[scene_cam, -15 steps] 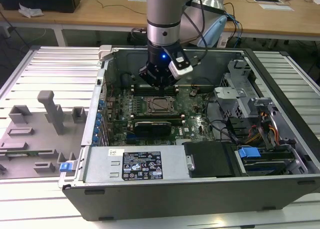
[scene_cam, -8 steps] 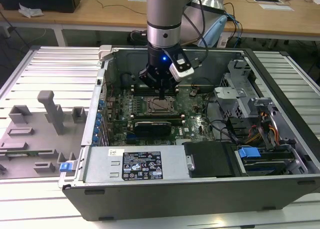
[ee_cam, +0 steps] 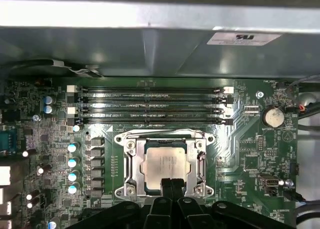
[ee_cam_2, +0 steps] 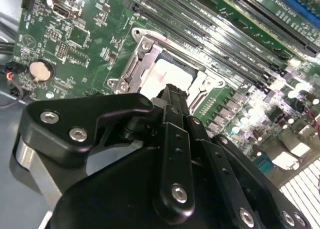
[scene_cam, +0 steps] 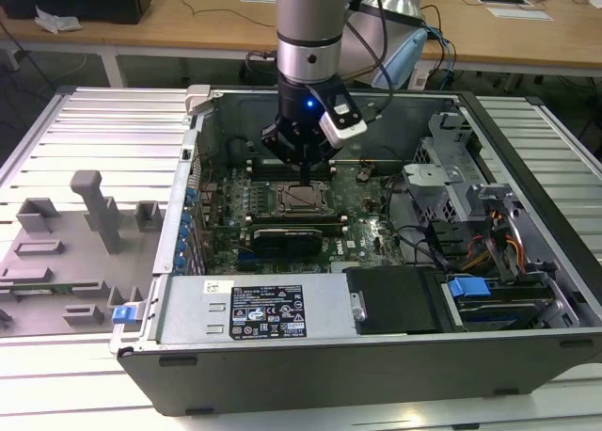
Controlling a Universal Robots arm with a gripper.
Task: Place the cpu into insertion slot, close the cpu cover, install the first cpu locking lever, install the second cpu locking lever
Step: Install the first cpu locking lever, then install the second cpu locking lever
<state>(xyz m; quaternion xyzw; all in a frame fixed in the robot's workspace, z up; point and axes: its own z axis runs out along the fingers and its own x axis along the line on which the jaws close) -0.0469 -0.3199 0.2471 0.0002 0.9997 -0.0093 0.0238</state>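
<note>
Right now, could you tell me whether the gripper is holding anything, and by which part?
Nothing is held. The gripper has its fingers together over the near edge of the cpu, which already sits in the insertion slot.

cpu (ee_cam: 165,165) edge behind tool (ee_cam: 171,185)
</note>
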